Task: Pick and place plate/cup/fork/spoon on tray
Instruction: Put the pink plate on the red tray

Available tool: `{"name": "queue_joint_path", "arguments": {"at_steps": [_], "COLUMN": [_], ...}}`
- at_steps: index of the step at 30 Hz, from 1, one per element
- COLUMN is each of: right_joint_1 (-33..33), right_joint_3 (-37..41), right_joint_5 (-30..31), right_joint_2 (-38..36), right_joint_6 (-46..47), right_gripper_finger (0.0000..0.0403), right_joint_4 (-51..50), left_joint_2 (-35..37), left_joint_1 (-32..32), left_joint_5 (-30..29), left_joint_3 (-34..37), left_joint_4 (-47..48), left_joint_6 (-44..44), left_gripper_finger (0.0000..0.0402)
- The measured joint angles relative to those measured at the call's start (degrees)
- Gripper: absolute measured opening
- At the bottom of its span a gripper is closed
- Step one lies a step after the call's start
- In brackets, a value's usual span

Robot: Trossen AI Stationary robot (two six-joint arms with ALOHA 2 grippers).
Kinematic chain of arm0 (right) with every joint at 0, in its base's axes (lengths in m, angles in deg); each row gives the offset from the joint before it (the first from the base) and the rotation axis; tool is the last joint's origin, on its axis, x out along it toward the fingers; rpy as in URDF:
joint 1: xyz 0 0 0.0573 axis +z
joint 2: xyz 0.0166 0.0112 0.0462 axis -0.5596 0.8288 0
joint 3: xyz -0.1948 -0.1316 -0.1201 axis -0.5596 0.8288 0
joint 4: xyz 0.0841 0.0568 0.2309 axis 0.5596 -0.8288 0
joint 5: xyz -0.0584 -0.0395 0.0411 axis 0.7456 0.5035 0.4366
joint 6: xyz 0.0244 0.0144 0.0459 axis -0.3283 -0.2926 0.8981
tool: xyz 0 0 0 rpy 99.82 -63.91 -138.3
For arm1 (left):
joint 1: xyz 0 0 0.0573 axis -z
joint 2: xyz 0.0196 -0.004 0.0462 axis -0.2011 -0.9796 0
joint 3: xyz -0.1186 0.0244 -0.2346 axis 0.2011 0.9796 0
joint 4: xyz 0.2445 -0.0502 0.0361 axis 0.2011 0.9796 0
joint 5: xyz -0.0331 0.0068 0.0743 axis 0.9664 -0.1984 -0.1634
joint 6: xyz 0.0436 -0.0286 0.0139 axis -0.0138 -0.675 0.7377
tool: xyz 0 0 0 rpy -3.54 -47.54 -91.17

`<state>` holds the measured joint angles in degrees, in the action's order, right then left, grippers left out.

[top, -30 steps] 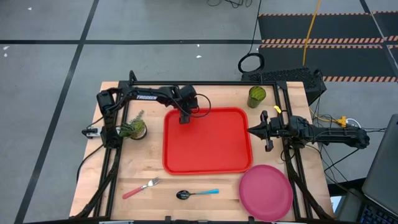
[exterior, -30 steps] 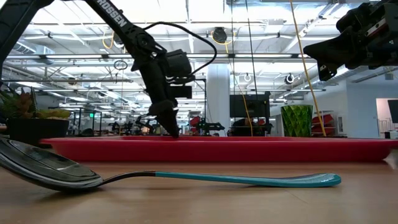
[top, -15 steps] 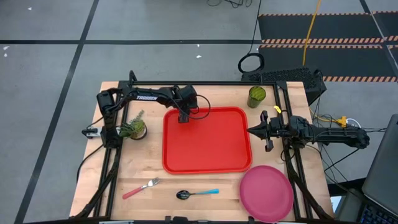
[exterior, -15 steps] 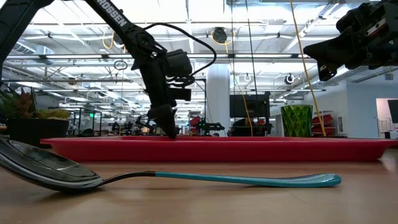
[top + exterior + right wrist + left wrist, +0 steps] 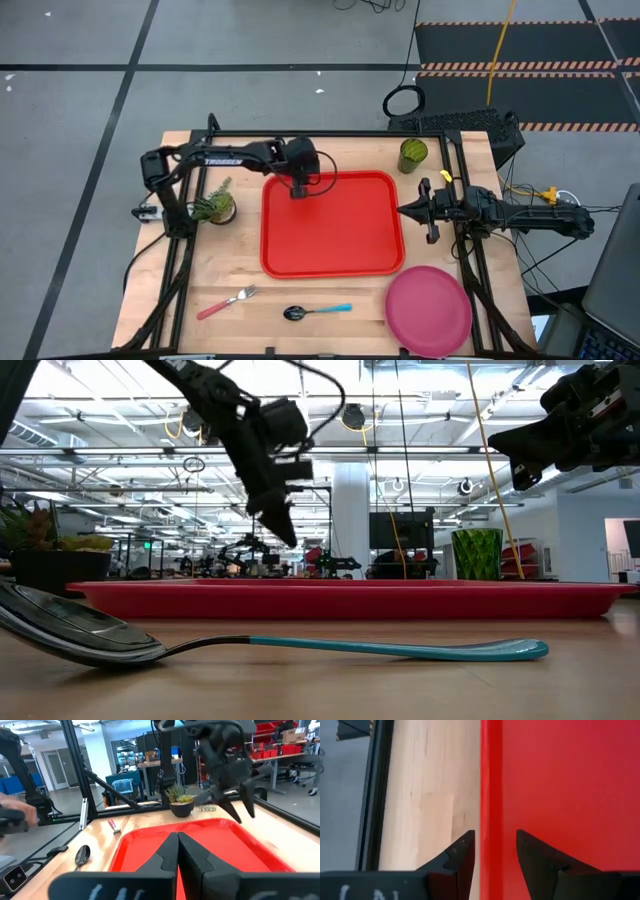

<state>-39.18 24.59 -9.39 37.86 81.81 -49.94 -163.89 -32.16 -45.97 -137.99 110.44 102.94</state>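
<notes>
The red tray lies flat in the middle of the table. My left gripper hangs open above the tray's far left rim, slanting down, with one finger on each side of the rim and clear of it. My right gripper is shut and held level above the table, just right of the tray. The pink plate lies at the near right. The green cup stands at the far right. The fork and the spoon lie near the front edge.
A small potted plant stands left of the tray, beside the left arm's base. A black frame runs along the table's far edge and sides. Bare wood lies between the tray and the cutlery.
My left gripper has risen from the tray's far left rim and now hangs well above it, still slanting down. The tray has shifted slightly.
</notes>
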Motion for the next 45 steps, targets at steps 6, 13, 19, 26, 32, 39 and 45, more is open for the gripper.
{"name": "queue_joint_path", "arguments": {"at_steps": [6,13,19,26,32,39,45], "right_joint_1": [0.0,0.0,0.0,0.0,2.0,5.7,5.3], "right_joint_3": [0.0,0.0,0.0,-0.2,-4.2,-1.6,-1.4], "right_joint_5": [0.0,0.0,0.1,0.0,-6.6,-10.6,-7.4], "right_joint_2": [0.1,0.1,0.1,0.1,0.7,2.1,2.1], "right_joint_6": [-0.2,-0.2,-0.7,-0.2,4.1,-1.6,-1.7], "right_gripper_finger": [0.0,0.0,0.0,0.0,0.0,0.0,0.0], "right_joint_4": [0.0,0.0,1.2,6.2,12.2,25.3,22.9], "left_joint_2": [2.9,2.1,-0.5,-6.2,-5.6,2.1,11.6], "left_joint_1": [7.1,21.2,28.5,34.9,34.3,28.9,22.2], "left_joint_5": [4.4,4.5,2.5,-1.4,-12.0,-7.8,-0.6], "left_joint_3": [-0.3,-5.3,-13.5,-21.1,-23.2,-23.0,-15.3], "left_joint_4": [-2.0,-0.5,-2.9,1.0,11.8,13.9,4.6], "left_joint_6": [-8.3,-10.9,-24.3,-18.0,-14.0,-12.0,-11.3], "left_gripper_finger": [0.0145,0.0145,0.0145,0.0145,0.0145,0.0145,0.0145]}}
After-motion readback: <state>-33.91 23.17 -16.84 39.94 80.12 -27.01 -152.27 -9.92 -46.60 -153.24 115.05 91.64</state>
